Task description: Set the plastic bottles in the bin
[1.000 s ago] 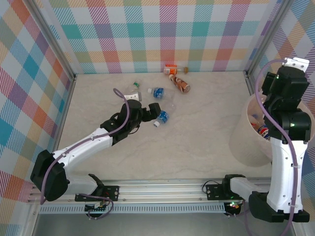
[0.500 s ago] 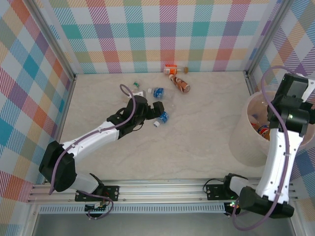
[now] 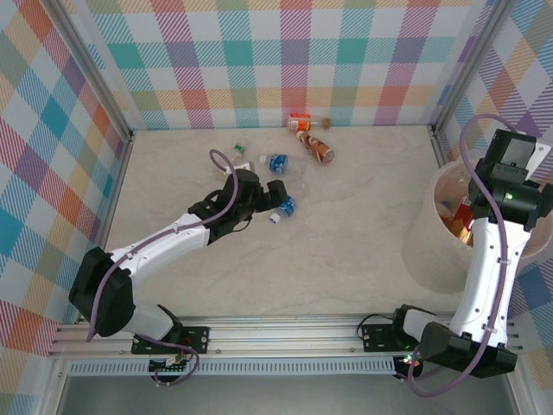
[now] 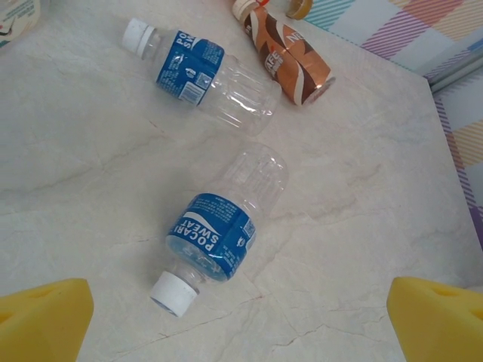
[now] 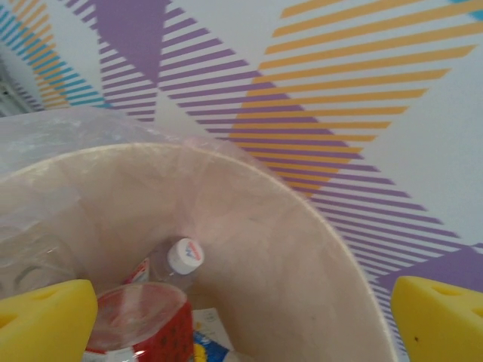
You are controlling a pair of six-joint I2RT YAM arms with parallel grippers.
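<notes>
Bottle (image 4: 219,230) flat, axis diag, cap near-left | L fingers (image 4: 41,317) apart | R fingers (image 5: 45,317) apart

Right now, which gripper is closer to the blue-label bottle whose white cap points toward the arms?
Left. The left gripper hovers open just short of the blue-label bottle; the right gripper is across the table, open over the bin.

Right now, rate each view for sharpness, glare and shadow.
Top external: evenly lit and sharp, shadows barely there. Left wrist: crisp, the print on the Pocari Sweat bottle is readable, with mild glints on its clear plastic. Right wrist: the bin wall looks bright and hazy, and the red-labelled bottle close to the lens is soft.
</notes>
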